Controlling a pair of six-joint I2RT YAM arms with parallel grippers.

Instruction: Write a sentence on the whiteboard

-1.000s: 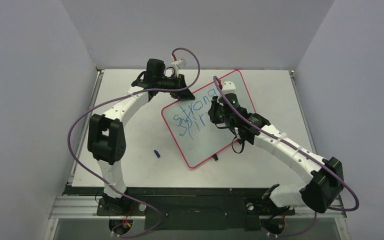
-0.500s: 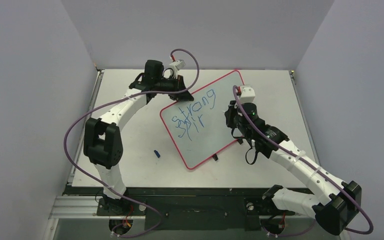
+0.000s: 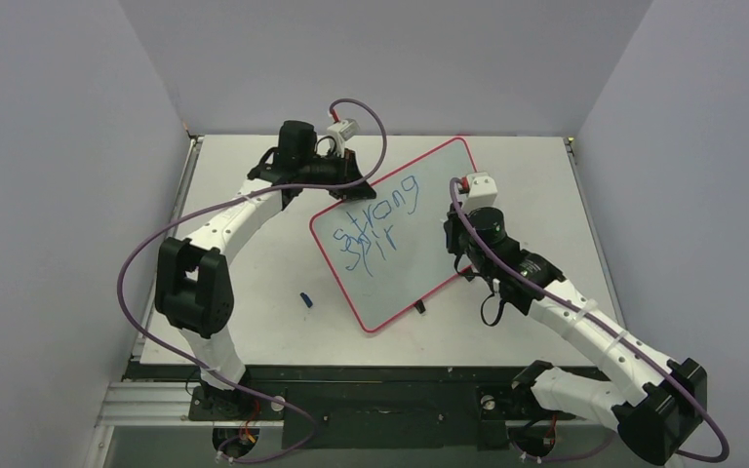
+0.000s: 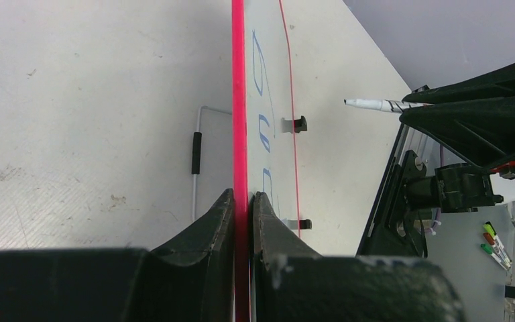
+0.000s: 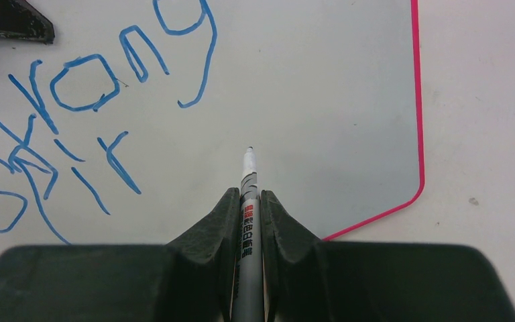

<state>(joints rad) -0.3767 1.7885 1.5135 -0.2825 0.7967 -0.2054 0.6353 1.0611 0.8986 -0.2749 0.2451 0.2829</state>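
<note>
The whiteboard (image 3: pixel 419 244) lies tilted on the table, with a red-pink rim. The sentence (image 3: pixel 375 219) in blue reads "strong" with "spir" below it, and it also shows in the right wrist view (image 5: pixel 80 87). My left gripper (image 3: pixel 351 181) is shut on the board's far left rim (image 4: pixel 239 100), one finger on each side. My right gripper (image 3: pixel 455 250) is shut on a grey marker (image 5: pixel 249 176). The marker tip points at bare board to the right of "spir". I cannot tell whether the tip touches the board.
A small blue cap (image 3: pixel 305 299) lies on the table left of the board. A black clip (image 3: pixel 419 308) sticks out at the board's near edge. A wire stand (image 4: pixel 196 144) lies under the board. Grey walls close in on both sides.
My right gripper with the marker has moved from over the writing to the right part of the board. My left arm and the board have shifted slightly left.
</note>
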